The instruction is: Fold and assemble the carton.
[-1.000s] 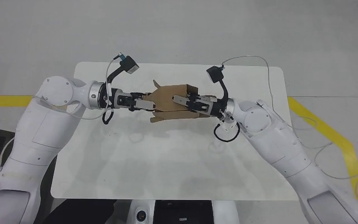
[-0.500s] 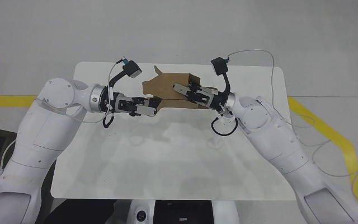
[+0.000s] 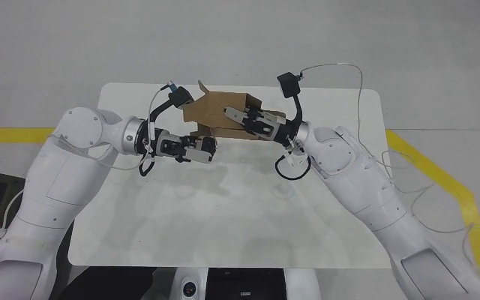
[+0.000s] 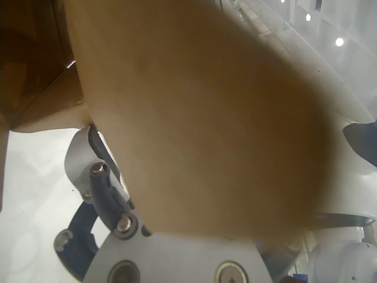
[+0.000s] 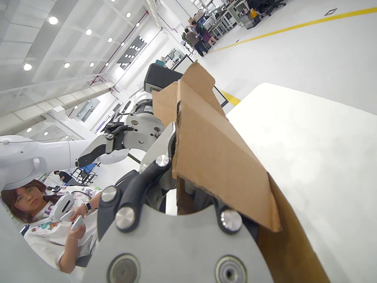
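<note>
Where the scene is taken from above, a white table [image 3: 225, 225] is seen with two white arms set over its far half, one from each side. Between them a brown carton [image 3: 217, 111], partly folded, is held up off the tabletop, with a small flap raised at its far left corner and another at its right end. The right gripper [image 3: 234, 115] is laid across the top of the carton from the right side. The left gripper [image 3: 210, 148] is placed just on the near side of the carton, beside a narrow strip of board at its lower edge; it is open, and nothing is gripped by it. A yellow line [image 3: 19, 135] is painted on the grey floor on both sides of the table. From the left wrist, a flap of the carton [image 4: 191, 104] is seen very close to the lens, with darker inner faces of the board beside it and a bare patch of table [image 4: 32, 184] beyond. From the right wrist, the carton [image 5: 212, 160] is seen as a creased panel running away from the gripper, raised over the table [image 5: 309, 148]. The right gripper is closed on this panel: one of its fingers [image 5: 165, 145] is pressed against the side of the board, while the other is covered by the board.
</note>
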